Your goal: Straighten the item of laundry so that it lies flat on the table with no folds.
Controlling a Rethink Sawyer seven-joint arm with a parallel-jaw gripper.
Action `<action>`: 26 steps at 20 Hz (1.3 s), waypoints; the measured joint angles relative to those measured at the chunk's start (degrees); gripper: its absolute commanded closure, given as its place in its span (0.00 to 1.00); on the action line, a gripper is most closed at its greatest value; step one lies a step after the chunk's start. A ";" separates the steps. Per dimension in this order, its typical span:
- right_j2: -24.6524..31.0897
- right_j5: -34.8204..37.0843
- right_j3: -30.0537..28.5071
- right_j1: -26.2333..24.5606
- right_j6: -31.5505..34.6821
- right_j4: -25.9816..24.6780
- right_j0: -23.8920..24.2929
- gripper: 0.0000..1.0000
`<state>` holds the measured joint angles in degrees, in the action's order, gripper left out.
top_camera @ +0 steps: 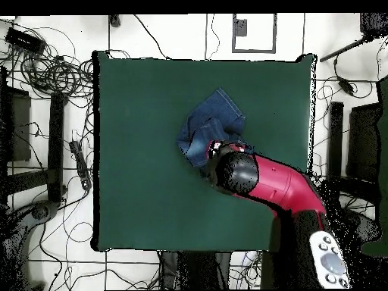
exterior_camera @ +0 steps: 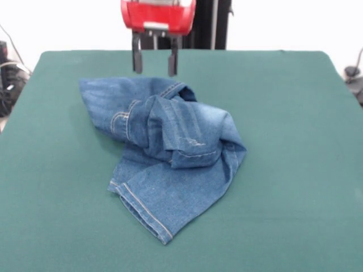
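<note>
The jeans [exterior_camera: 164, 158] lay crumpled near the middle of the green tabletop [exterior_camera: 295, 170], one leg reaching toward the near edge. The gripper [exterior_camera: 154, 72] hung just above their far edge, jaws spread and empty. Denim looked soft but rather thick; the near hem seemed the best place to pinch.

front view: set across the surface [exterior_camera: 295, 170] from the robot, low and fairly near, facing the pedestal at the top edge.
overhead view: high above, looking straight down, farther off; the whole surface [top_camera: 144, 151] and the cabled floor around it show, robot base at the bottom.
shared: both take in the surface and the arm, turned half round against each other.
</note>
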<state>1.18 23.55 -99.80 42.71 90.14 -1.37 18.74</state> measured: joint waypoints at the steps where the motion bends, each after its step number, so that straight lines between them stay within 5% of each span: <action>1: 0.12 -0.14 0.24 -0.57 0.00 -0.01 0.12 0.00; 26: 3.69 -2.65 14.72 -19.69 0.00 -0.27 2.46 0.00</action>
<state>4.87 20.90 -85.08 23.02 90.14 -1.64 21.20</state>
